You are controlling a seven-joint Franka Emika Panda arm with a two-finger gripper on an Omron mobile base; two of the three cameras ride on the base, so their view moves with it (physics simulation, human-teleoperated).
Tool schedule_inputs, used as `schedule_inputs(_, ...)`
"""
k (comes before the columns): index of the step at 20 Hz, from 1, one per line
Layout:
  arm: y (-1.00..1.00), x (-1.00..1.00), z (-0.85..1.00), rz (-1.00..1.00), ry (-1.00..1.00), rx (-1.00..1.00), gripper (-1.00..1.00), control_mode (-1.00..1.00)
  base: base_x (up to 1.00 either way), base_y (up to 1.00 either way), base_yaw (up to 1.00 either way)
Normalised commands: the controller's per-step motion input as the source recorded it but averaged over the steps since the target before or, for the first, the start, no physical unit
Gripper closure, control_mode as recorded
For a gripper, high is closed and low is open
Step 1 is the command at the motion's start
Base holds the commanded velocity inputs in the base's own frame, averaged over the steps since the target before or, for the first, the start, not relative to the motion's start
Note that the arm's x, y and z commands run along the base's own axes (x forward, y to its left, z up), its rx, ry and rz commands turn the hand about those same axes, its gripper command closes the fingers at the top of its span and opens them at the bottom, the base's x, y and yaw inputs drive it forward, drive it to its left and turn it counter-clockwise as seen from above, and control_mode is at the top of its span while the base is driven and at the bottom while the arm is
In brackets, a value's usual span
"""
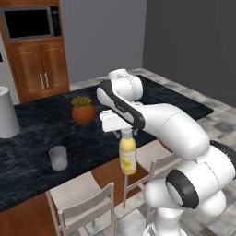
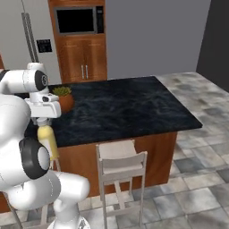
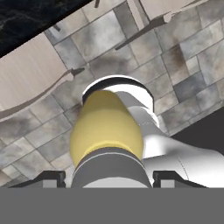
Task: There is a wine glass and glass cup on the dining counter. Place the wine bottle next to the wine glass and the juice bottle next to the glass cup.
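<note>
You are carrying the juice bottle (image 1: pixel 127 156) by its cap in the gripper (image 1: pixel 126 132) — fingers clamped on it, hanging just off the dining counter (image 1: pixel 41 138) edge near the glass cup (image 1: pixel 58 158) — swinging low risks clipping that edge.

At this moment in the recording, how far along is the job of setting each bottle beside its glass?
Nothing looks finished yet. In hand: the gripper holds the small rounded pale-yellow juice bottle by its cap, hanging off the near edge of the long black marbled dining counter, above the stools. Left: set it beside the short translucent glass cup, which stands alone near that edge. After that comes the wine bottle and wine glass pairing.
</note>
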Motion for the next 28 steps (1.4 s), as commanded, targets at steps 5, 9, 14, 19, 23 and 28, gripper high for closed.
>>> schedule_inputs(5, 0.00, 0.00, 0.00, 0.00, 0.00, 0.00, 1.00, 1.00, 0.34, 0.00, 0.17)
schedule_inputs(9, 0.00, 0.00, 0.00, 0.00, 0.00, 0.00, 1.00, 1.00, 0.42, 0.02, 0.13)
schedule_inputs(14, 0.00, 0.00, 0.00, 0.00, 0.00, 0.00, 1.00, 1.00, 0.42, 0.02, 0.26)
schedule_inputs(19, 0.00, 0.00, 0.00, 0.00, 0.00, 0.00, 1.00, 1.00, 0.07, 0.00, 0.02)
schedule_inputs(23, 0.00, 0.00, 0.00, 0.00, 0.00, 0.00, 1.00, 1.00, 0.00, 0.00, 0.00)
schedule_inputs(28, 0.00, 0.11, 0.12, 0.06, 0.02, 0.05, 1.00, -1.00, 0.03, 0.00, 0.01)
